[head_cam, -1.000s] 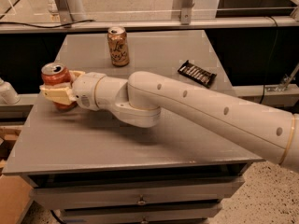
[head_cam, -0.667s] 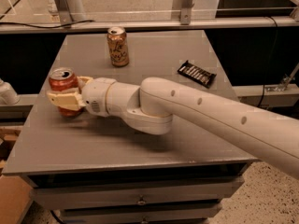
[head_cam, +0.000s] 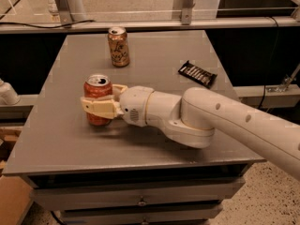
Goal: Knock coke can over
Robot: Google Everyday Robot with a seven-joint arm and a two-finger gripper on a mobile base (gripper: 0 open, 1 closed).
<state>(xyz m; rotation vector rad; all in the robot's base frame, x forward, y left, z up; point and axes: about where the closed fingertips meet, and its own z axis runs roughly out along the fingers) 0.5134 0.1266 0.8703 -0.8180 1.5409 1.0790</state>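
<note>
The coke can, red with a silver top, stands upright on the left half of the grey table. My gripper reaches in from the right and is shut on the can. One tan finger crosses the can's front and the other sits behind its right side. The white arm stretches across the table's front right.
A bronze-brown can stands upright at the table's back, left of centre. A black snack packet lies at the back right. A metal rail runs behind the table. A cardboard box sits on the floor at lower left.
The gripper has moved right and toward the table's front, away from the left edge, and the coke can has come with it, staying upright.
</note>
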